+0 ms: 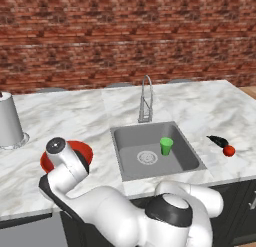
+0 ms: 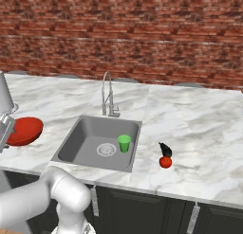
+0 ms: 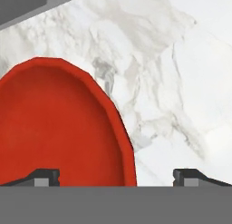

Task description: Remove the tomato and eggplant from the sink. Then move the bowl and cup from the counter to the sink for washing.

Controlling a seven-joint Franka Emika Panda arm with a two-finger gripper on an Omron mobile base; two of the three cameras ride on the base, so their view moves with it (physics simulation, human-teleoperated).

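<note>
Hovering over the red bowl (image 3: 59,128), the jaws (image 3: 116,175) stand wide open and hold nothing; one fingertip (image 3: 45,175) sits above the bowl, the other above bare counter (image 3: 181,82). At 3 o'clock of the bowl, the green cup (image 1: 166,145) stands upright in the sink (image 1: 190,156). Farther toward 3 o'clock on the counter, the tomato (image 1: 229,150) touches the eggplant (image 1: 218,140), whose long axis runs from 4 to 10 o'clock.

Two base cameras look forward and down from behind the arm, left and right, both taking in the sink (image 1: 155,151) and counter (image 1: 200,106) from mid distance. The hand camera looks close down at the bowl (image 3: 59,128).
</note>
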